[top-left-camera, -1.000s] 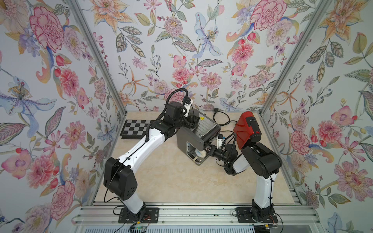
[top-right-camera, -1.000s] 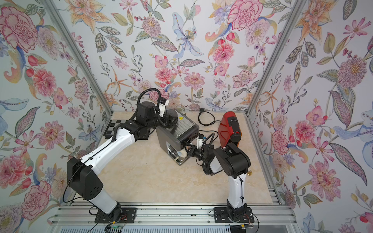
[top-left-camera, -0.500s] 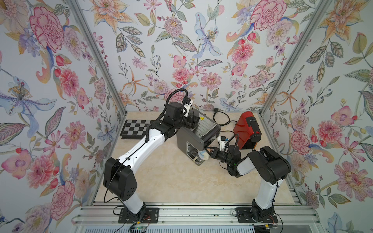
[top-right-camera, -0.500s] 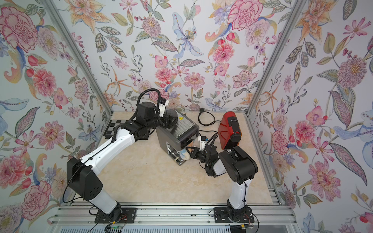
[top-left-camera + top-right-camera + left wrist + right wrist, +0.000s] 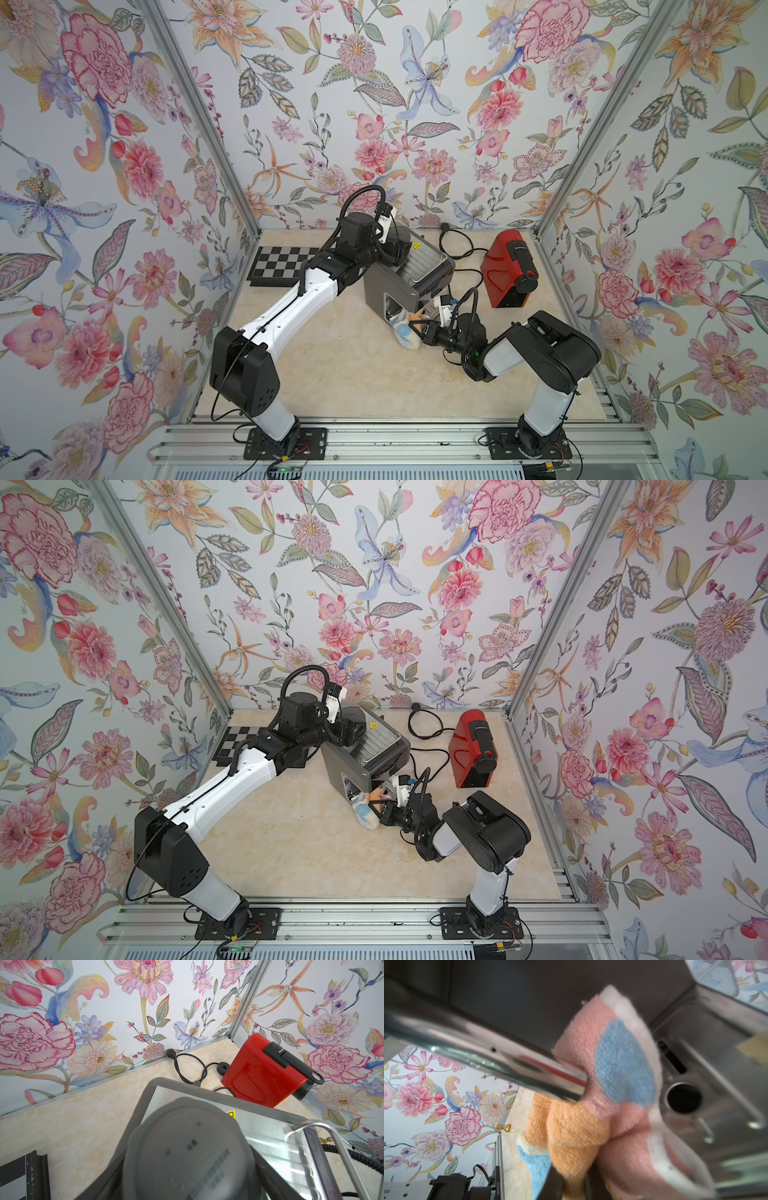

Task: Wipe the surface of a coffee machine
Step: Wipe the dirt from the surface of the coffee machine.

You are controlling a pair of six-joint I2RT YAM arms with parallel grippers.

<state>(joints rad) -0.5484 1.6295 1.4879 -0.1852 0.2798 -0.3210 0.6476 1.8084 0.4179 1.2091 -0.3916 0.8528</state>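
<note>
— Steadying anything on the left?
— My left gripper (image 5: 392,249) sits atop the grey coffee machine (image 5: 384,286), jaws wide; whether they clasp its round lid (image 5: 187,1147), I cannot tell.
— And the right?
— My right gripper (image 5: 428,332) pinches the cloth (image 5: 591,1105) tight, just before the machine's front recess. The cloth touches the steam wand (image 5: 488,1059); this arm's nearer.

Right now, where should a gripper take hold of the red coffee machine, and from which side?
Likely the black lever along the top of the red coffee machine: it is narrow and raised, while the red sides look broad and smooth. Come from above, jaws across the lever, because the machine stands upright.
</note>
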